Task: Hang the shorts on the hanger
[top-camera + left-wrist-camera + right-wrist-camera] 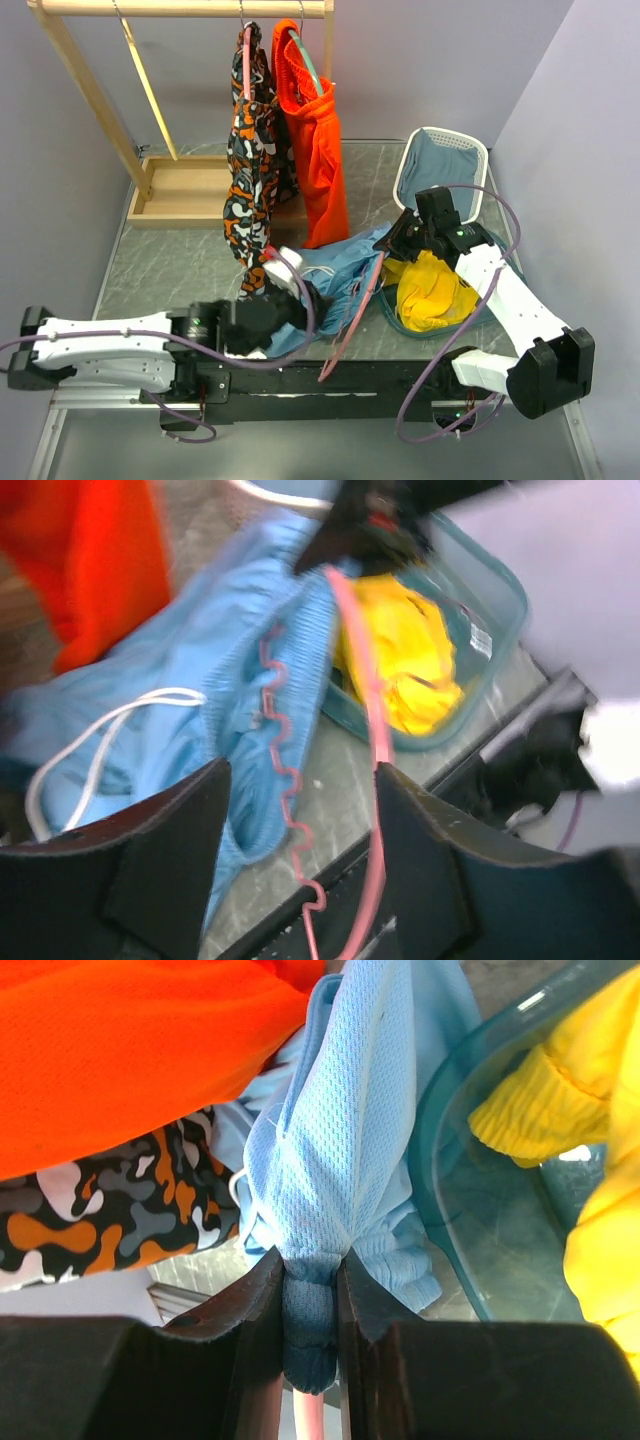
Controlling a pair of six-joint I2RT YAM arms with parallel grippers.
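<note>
Pinching a bunched fold of the shorts (330, 1140), the right gripper (310, 1280) has its fingers (250, 1310) pressed close on the light blue cloth. The shorts lie crumpled near the middle of the desk's (180, 265) front edge, touching the teal tub (505, 620) that holds a yellow cloth (420, 650). The pink hanger (378, 730) slants from the right gripper down past the front edge, its wavy bar lying against the shorts. The left gripper (300, 780) hovers above hanger and shorts, its fingers (170, 860) spread wide and holding nothing between them.
</note>
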